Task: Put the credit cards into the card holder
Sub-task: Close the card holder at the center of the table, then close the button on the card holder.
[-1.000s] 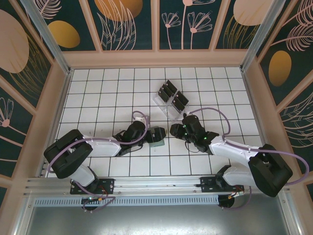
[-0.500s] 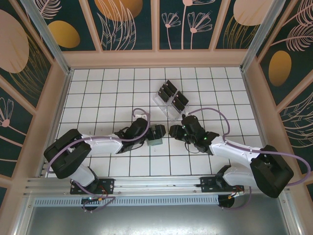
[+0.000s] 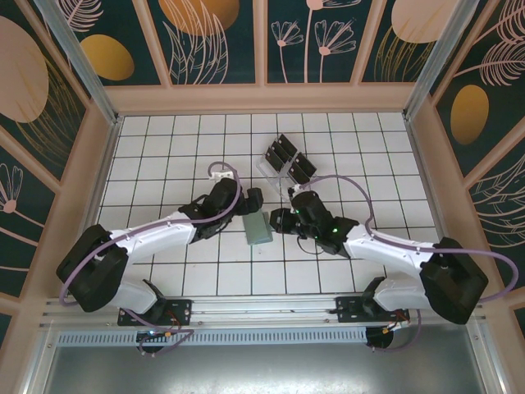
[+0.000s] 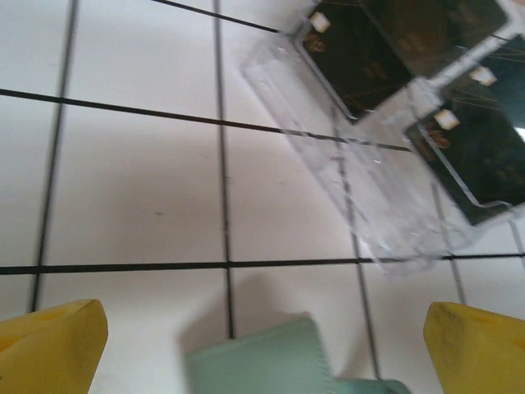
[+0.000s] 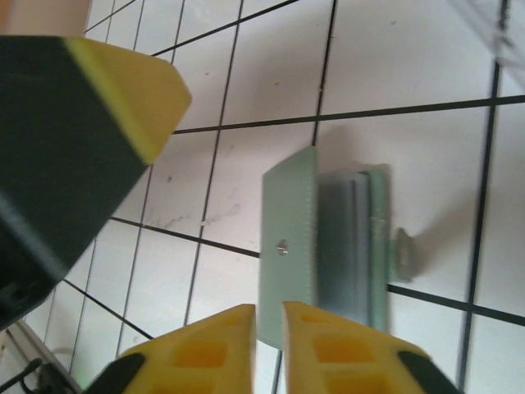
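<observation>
- The card holder (image 3: 258,229) lies flat on the tiles near the middle of the floor, between my two grippers. In the right wrist view its green cover is on top, partly open, and I see no black card in it.
- The credit cards (image 3: 289,158) stand in the slots of a clear plastic rack (image 4: 373,197), just beyond the holder and apart from it.
- My left gripper (image 3: 251,199) is spread as wide as it goes and holds nothing. Its camera looks over the holder's edge towards the rack.
- My right gripper (image 5: 269,332) hangs beside the holder with its fingers almost together. I see nothing between them.
- I judge the step in hand to be the fetch, since no card is held and none shows in the holder.
- The next move calls for a gripper to go to the rack, take one card by its thin edges and lift it straight out of its slot. The holder is light and may slide, so the other arm may need to pin it.
- The floor (image 3: 164,148) is white tile with a black grid.
- Around it stand wooden-framed walls (image 3: 213,33) with dark teal leaf panels, and a metal rail (image 3: 262,308) carries the arm bases.
</observation>
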